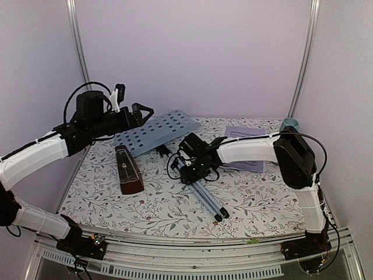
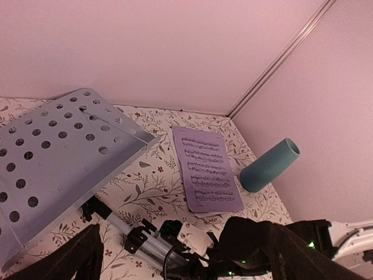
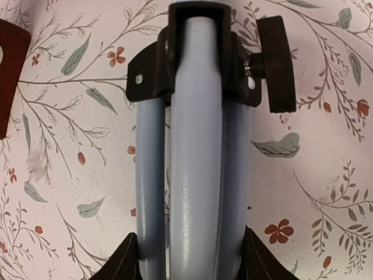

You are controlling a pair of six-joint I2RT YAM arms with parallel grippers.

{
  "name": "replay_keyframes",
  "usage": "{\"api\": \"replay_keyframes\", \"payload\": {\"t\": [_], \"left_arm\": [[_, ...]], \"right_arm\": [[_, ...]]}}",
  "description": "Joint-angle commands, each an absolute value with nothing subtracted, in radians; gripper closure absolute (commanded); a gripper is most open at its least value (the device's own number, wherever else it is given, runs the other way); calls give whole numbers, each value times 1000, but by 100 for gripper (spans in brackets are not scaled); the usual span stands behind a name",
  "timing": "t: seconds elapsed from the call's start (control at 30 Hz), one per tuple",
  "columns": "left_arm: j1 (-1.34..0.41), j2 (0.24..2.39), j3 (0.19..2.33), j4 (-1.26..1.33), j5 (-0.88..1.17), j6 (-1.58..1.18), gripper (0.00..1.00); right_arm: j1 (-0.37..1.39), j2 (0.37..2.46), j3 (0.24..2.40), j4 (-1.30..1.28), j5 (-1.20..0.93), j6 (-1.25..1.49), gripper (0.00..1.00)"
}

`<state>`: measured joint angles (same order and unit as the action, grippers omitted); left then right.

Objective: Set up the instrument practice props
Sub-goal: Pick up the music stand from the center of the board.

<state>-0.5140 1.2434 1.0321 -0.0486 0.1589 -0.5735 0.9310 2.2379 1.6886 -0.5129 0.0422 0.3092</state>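
Note:
The pale-blue perforated music stand plate (image 1: 158,130) lies tilted at the back of the table, and fills the left of the left wrist view (image 2: 52,151). Its folded silver tripod legs (image 1: 207,195) lie flat, pointing to the front. My right gripper (image 1: 192,167) is shut on the legs (image 3: 195,175) just below the black collar (image 3: 198,58). My left gripper (image 1: 141,109) is open and empty, held in the air over the plate's left end. The dark-red-brown metronome (image 1: 128,170) stands left of the legs. The sheet-music pages (image 2: 208,169) lie at the back right.
A teal cup (image 1: 289,124) stands at the back right corner, beside the pages (image 1: 247,133); it also shows in the left wrist view (image 2: 269,166). The right arm (image 1: 250,149) reaches across the table's middle. White walls close in the back and sides.

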Motion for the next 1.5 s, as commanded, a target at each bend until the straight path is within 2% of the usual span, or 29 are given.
{"api": "replay_keyframes", "payload": {"t": [0.0,0.5,0.83,1.23,1.47], "left_arm": [[-519,1270,1046,33,229,-571,1],[-574,1223,968,218,292,-533,1],[-611,1160,829,412,298,-606,2],[-667,1090,711,629,263,-626,13],[-667,1103,705,624,158,-708,28]], "right_arm": [[882,2063,1668,-267,41,348,100],[823,1869,1583,-27,-106,363,100],[794,1721,1498,115,-161,393,100],[776,1584,1478,241,-315,439,100],[776,1518,1446,347,-459,470,100]]}}
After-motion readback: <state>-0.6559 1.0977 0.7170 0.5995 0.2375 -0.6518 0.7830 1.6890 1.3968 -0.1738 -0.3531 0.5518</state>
